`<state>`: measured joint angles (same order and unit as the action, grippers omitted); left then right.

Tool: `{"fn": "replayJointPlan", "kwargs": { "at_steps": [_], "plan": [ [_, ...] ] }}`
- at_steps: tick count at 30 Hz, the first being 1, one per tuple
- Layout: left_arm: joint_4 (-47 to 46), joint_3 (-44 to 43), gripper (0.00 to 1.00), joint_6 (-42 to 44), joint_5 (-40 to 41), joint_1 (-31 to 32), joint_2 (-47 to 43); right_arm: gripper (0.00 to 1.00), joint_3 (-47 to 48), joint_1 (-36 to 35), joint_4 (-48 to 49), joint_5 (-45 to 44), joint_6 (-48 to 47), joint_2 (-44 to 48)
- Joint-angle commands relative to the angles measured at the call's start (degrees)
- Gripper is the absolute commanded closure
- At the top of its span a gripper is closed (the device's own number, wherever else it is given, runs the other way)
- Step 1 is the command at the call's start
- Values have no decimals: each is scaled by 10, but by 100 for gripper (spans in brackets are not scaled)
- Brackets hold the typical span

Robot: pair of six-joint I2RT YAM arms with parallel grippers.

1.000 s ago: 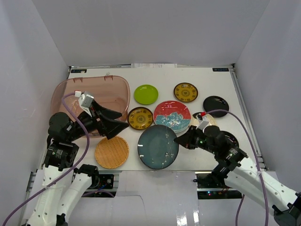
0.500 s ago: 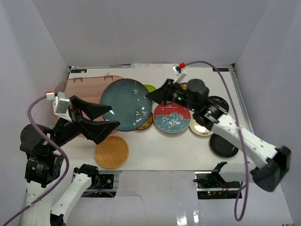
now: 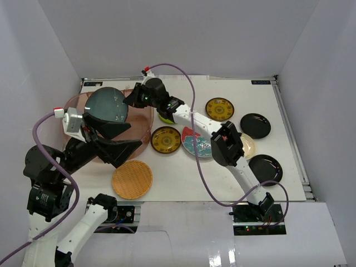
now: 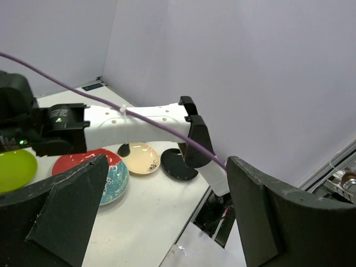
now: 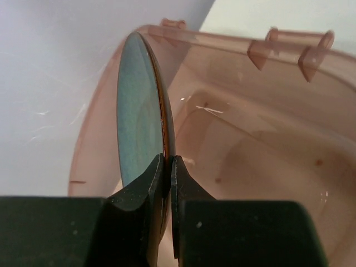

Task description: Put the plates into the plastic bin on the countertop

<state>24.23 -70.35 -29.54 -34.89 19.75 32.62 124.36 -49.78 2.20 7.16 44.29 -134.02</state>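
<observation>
Your right gripper point(image 5: 167, 158) pinches the large round blue-grey plate point(image 5: 136, 111) by its rim, roughly level over the translucent pinkish-brown plastic bin point(image 5: 239, 89) — ready to slide in — left gripper point(image 3: 137, 136) spread wide, empty.

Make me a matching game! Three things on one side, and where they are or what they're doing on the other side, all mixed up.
Things:
A. blue-grey plate
B. woven tan plate
C. left pincer

States:
1. open, holding nothing
2. pinched at its rim by the right pincer, over the plastic bin
3. lying flat on the countertop

Pairs: A-2, B-3, C-1.
</observation>
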Motion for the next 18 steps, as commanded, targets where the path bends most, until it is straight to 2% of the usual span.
{"fn": "replayJointPlan", "kwargs": {
  "at_steps": [1,8,10,11,12,14,15,16,17,18],
  "plan": [
    [13,21,2,16,29,11,8,92,99,-17,68,-13,19,-29],
    [6,50,2,16,39,16,13,92,74,-42,71,-58,-33,-63],
    [4,54,2,16,41,16,14,89,80,-47,55,-69,-58,-67],
    [3,55,2,15,42,16,14,83,75,-52,54,-88,-63,-65],
    [3,56,2,14,44,16,14,69,57,-54,57,-93,-70,-62],
    [3,56,2,13,48,16,12,51,42,-59,61,-116,-78,-52],
    [3,57,2,13,53,17,11,39,37,-60,61,-122,-83,-49],
    [4,56,2,14,55,16,8,34,30,-62,58,-131,-94,-44],
    [4,56,2,15,57,17,6,25,29,-63,57,-147,-101,-42],
    [6,55,2,16,61,16,4,22,27,-64,56,-152,-107,-40]
  ]
}}
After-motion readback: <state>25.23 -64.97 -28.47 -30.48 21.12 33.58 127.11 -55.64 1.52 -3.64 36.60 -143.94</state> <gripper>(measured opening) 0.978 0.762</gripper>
